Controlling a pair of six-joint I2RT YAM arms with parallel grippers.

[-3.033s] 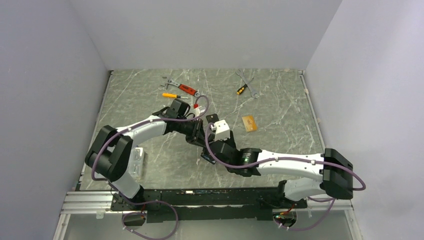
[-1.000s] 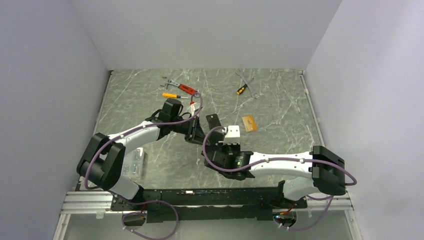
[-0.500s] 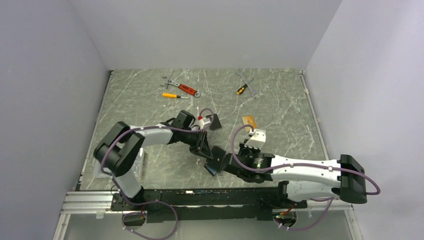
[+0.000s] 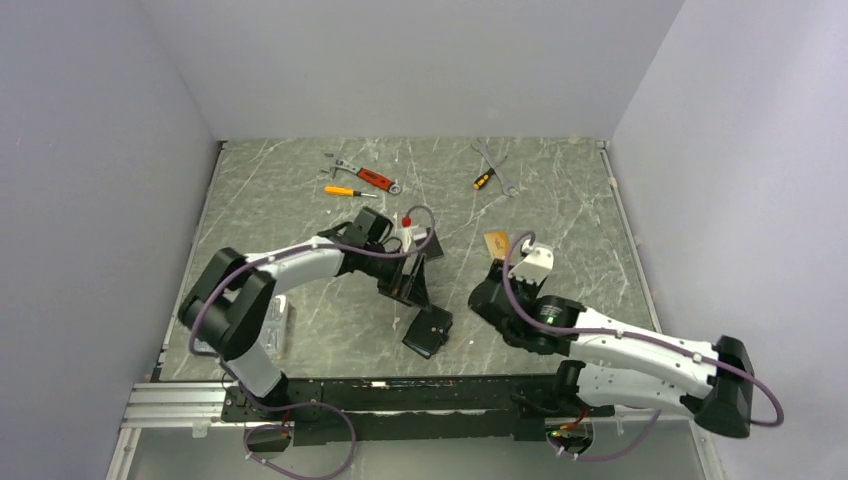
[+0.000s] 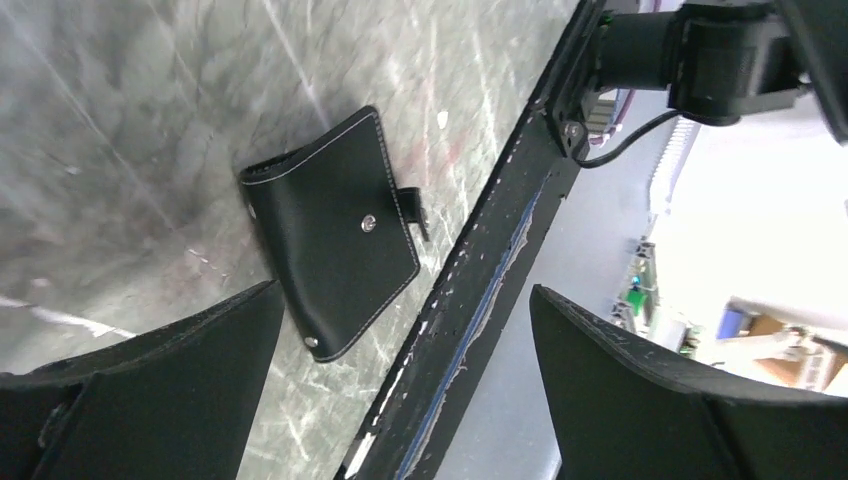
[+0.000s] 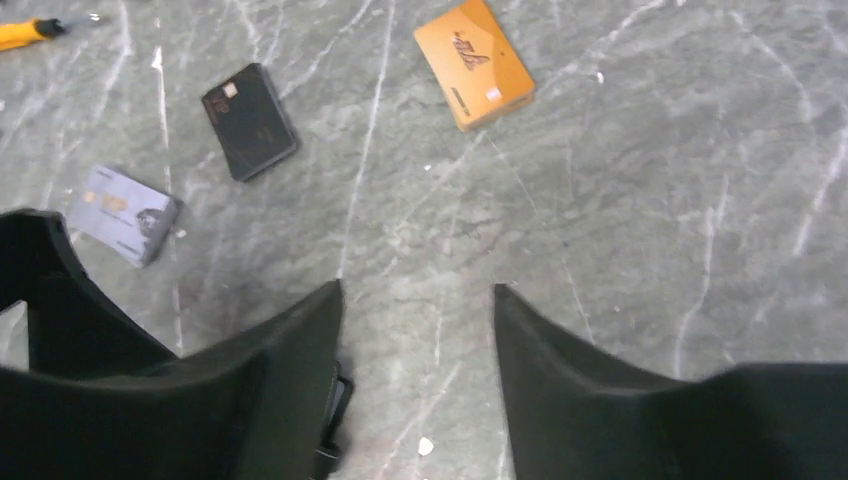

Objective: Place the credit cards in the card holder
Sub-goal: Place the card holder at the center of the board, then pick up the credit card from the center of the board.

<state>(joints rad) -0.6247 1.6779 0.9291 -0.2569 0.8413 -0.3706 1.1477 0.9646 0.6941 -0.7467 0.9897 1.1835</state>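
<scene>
Nudging the edge-side card holder [image 5: 335, 255] off the counter [image 5: 120, 120] is the risk; left tool [image 5: 402, 300], right tool [image 6: 416, 290] gape empty.

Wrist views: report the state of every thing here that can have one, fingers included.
black leather folding card holder: folded shut, flat on the grey marble table, snap strap undone
orange card: flat on table, outside holder
black card: flat on table, outside holder
silver-grey printed card: flat on table, outside holder
left fingers: open, empty
right fingers: open, empty
</scene>
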